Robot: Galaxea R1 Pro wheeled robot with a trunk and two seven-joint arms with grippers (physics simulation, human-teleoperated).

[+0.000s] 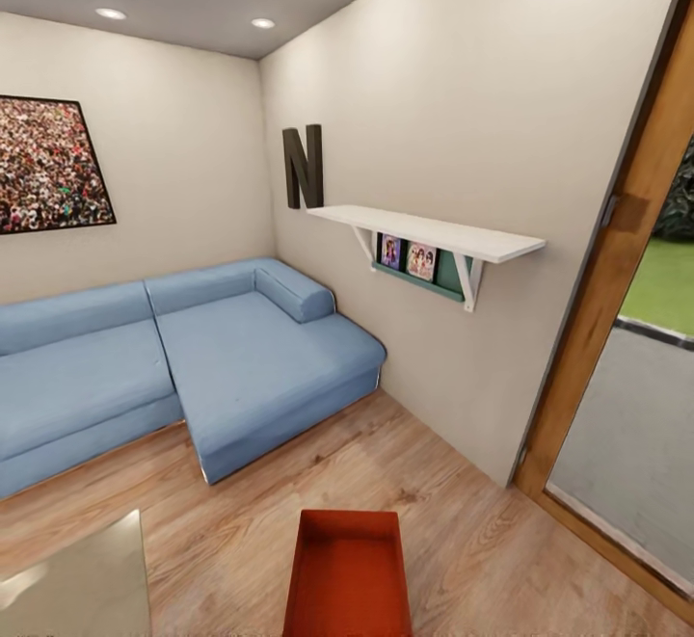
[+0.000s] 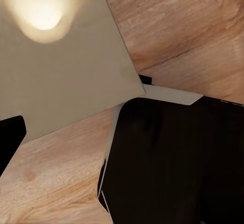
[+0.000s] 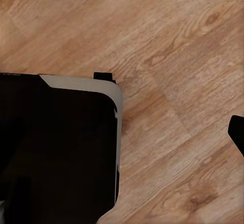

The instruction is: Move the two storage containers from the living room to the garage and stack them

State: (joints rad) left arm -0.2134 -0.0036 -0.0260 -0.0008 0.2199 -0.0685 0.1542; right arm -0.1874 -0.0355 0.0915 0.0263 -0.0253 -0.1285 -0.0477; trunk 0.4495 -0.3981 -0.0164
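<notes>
Pincer state of both arms unclear, orange-red bin (image 1: 349,574) low ahead on wood floor (image 1: 463,531)

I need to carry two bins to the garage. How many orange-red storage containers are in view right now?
1. A storage container sits on the wood floor at the bottom centre of the head view, in front of the blue sofa. The second may be out of frame.
</notes>
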